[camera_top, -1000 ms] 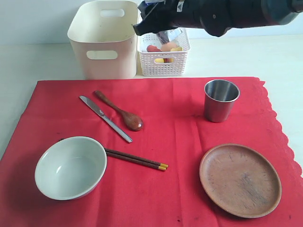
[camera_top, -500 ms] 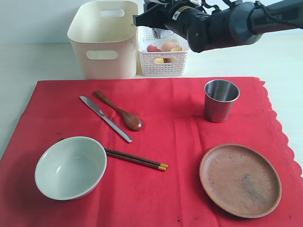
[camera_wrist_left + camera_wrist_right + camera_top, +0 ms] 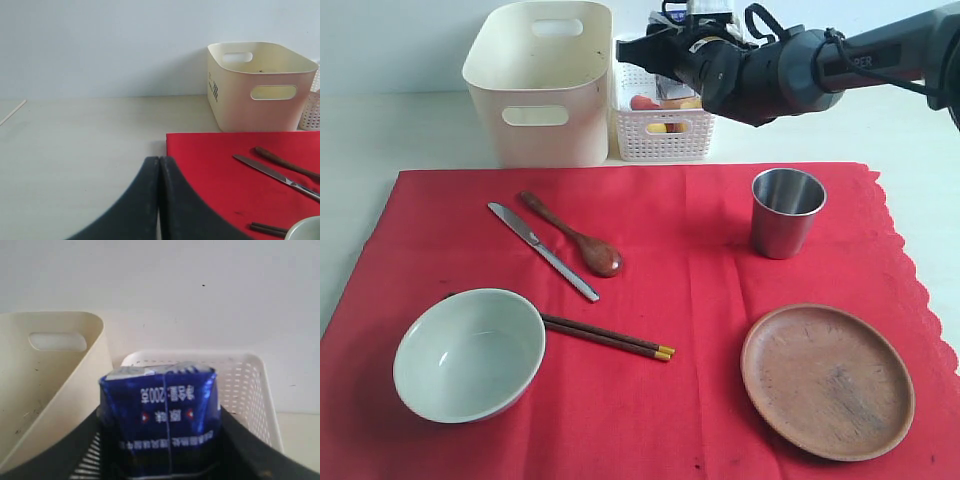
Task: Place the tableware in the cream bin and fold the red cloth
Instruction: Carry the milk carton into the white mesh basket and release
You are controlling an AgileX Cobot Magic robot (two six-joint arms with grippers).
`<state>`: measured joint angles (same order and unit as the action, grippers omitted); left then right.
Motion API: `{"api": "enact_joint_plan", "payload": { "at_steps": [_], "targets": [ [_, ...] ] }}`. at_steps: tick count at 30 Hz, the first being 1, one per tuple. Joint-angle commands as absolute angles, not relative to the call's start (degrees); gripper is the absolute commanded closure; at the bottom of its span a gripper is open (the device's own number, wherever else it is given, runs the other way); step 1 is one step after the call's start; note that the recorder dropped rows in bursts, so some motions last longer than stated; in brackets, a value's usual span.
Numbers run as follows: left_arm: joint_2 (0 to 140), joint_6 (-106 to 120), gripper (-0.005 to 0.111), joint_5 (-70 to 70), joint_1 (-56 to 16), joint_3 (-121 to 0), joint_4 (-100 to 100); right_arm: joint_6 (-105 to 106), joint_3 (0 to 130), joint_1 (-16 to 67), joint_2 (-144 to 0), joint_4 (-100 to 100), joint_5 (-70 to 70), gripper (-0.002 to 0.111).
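From the exterior view, my right gripper (image 3: 645,52) hangs over the white lattice basket (image 3: 665,140), which stands just beside the cream bin (image 3: 540,90) behind the red cloth (image 3: 700,270). The cloth lies spread flat, and all the tableware rests on it. The steel cup (image 3: 786,212) stands upright on the right, with the wooden plate (image 3: 827,380) nearer the camera. The bowl (image 3: 470,353) sits on the left, the chopsticks (image 3: 605,337) touching its rim. The knife (image 3: 542,250) and spoon (image 3: 575,238) lie side by side, aslant, in front of the bin. My left arm is out of this view.

In my left wrist view, my left gripper (image 3: 159,200) has its fingers pressed together with nothing between them, over the bare table at the cloth's corner. The bin stands beyond, and nothing shows inside it.

In my right wrist view, my fingers are clamped on a blue carton (image 3: 160,415) above the basket, with the bin alongside.
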<state>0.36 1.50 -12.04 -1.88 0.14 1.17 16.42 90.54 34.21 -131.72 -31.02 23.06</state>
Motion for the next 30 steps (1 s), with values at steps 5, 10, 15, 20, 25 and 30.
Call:
{"api": "enact_joint_plan", "payload": {
  "at_steps": [5,10,15,20,25,30],
  "targets": [
    [0.0,1.29,0.107,-11.97,-1.74,0.0,1.25,19.47,91.28,34.01,-131.83,-30.89,25.04,0.043],
    [0.0,1.29,0.107,-11.97,-1.74,0.0,1.25,19.47,91.28,34.01,-131.58,-30.89,25.36,0.026],
    [0.0,1.29,0.107,-11.97,-1.74,0.0,1.25,26.82,91.28,34.01,-128.79,-31.11,20.05,0.025],
    [0.0,1.29,0.107,-11.97,-1.74,0.0,1.25,32.12,91.28,34.01,-124.58,-31.11,9.3,0.027],
    [0.0,1.29,0.107,-11.97,-1.74,0.0,1.25,32.12,91.28,34.01,-117.97,-30.88,-4.8,0.059],
    [0.0,1.29,0.107,-11.97,-1.74,0.0,1.25,31.9,91.28,34.01,-114.08,-30.88,-12.15,0.092]
  ]
}}
